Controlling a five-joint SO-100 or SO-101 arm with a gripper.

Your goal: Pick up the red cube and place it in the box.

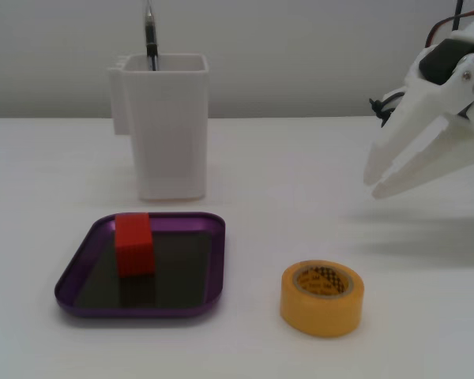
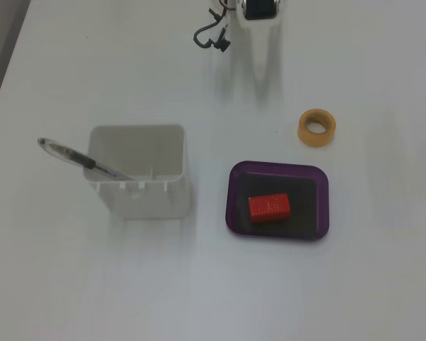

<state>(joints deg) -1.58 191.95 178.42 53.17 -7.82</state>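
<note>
The white desk carries everything, and it fills most of both fixed views. The largest thing on it is the tall white square container, standing upright toward the far edge in the front-facing fixed view and toward the left edge in the downward-looking one, with a pen leaning inside it so that its upper end sticks out over the rim. The white robot arm enters at the right edge of the front-facing view, well apart from the other things, and its gripper hangs above the desk with the two fingers drawn close, only a narrow wedge of gap between the tips, and nothing between them; in the downward-looking view the gripper points down from the top edge and its fingers overlap, so their gap cannot be read there. The purple box lies flat near the front edge, just in front of the container, and right of it when seen from above. The yellow tape roll sits apart from the box, between it and the arm. The red cube rests inside the box on its dark bottom, left of the middle.
</note>
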